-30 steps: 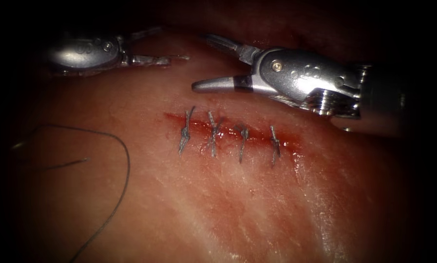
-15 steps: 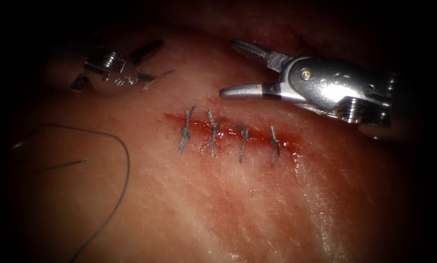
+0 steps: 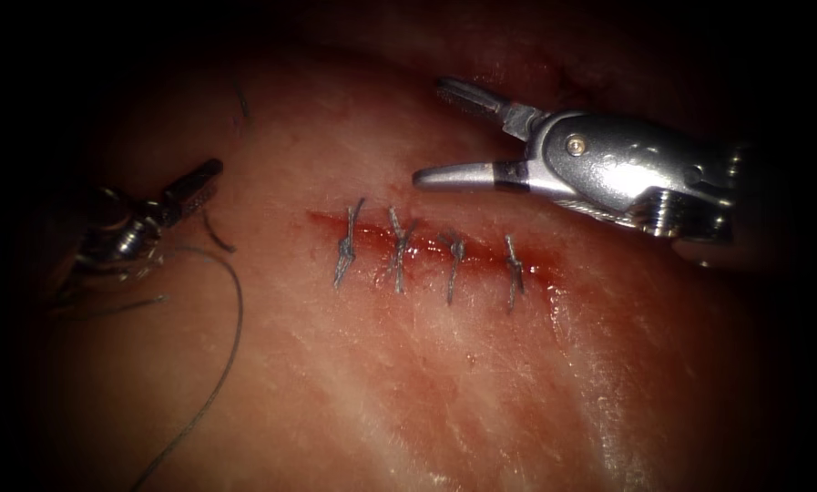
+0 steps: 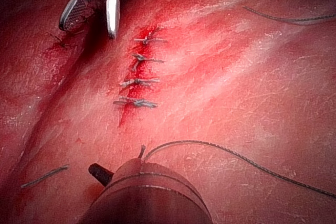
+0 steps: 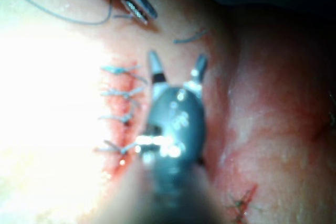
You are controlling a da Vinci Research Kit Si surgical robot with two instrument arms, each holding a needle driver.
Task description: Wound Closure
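The cut (image 3: 481,261) in the tissue (image 3: 444,392) is held together by several knotted stitches (image 3: 397,255), with red fluid along it. My right tool (image 3: 428,131) hovers just behind the cut's middle, jaws open and holding nothing; it is also seen as the right tool (image 5: 176,59) and the right tool (image 4: 89,29). My left tool (image 3: 185,196) is low over the tissue left of the cut, jaws parted, above a long loose thread (image 3: 240,310). A short thread end (image 3: 217,235) sticks out beside it. The left tool (image 5: 139,8) shows two separate jaws.
A cut piece of thread (image 3: 241,102) lies on the tissue behind the left tool. Another thread end (image 3: 117,308) lies at the far left. An older stitched spot (image 5: 239,203) sits beyond the right tool's shaft.
The left tool has swung down and to the left, from behind the cut to over the loose thread. The right tool drew back to the right, then held still with jaws open.
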